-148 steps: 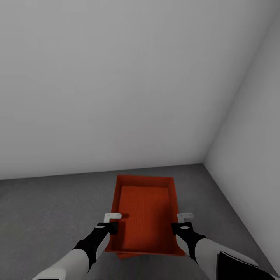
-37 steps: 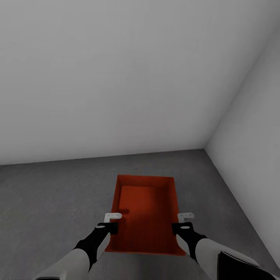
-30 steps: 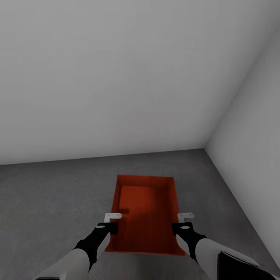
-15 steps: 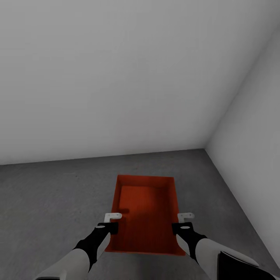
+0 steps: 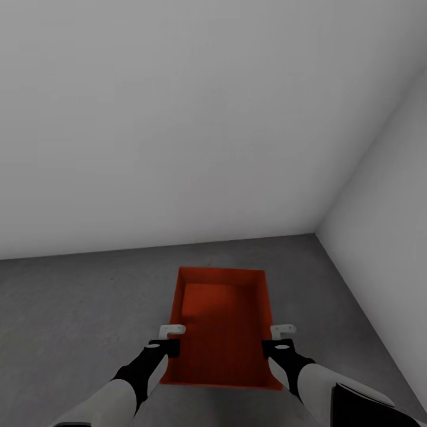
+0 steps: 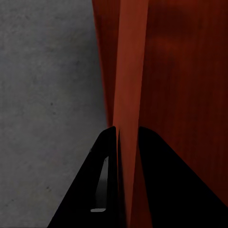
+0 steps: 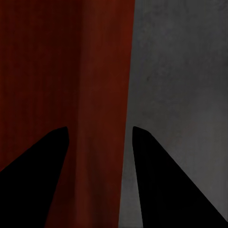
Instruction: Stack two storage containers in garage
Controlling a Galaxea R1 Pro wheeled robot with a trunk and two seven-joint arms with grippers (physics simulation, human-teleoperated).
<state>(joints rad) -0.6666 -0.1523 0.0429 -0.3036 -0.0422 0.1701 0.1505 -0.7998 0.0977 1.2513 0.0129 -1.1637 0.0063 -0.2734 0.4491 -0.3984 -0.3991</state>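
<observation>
Head view: an orange-red storage container [image 5: 222, 326], open-topped and rectangular, is held up above the dark grey concrete floor [image 5: 71, 308] of the garage, near the corner where the grey-white back wall [image 5: 178, 118] meets the side wall [image 5: 385, 237]. Whether a second container lies beneath it cannot be told from this angle. The left gripper [image 5: 171, 337] stands at the container's left long wall and the right gripper [image 5: 283, 335] at its right long wall — both about halfway along, with black wrists and white forearms running back toward the near edge of the view.

Left wrist view: the left gripper's two black fingers [image 6: 156, 185] straddle the container's [image 6: 185, 71] orange-red wall, one inside and one outside; the jaws press against that wall from both sides — closed upon it. Mottled floor [image 6: 47, 95] lies beside the wall.

Right wrist view: the right gripper [image 7: 99, 171] shows two black fingers [image 7: 161, 175] set well apart, with the container's [image 7: 57, 71] rim between them and clear gaps on either side; these jaws stand open. Grey floor [image 7: 180, 71] lies beyond the rim.
</observation>
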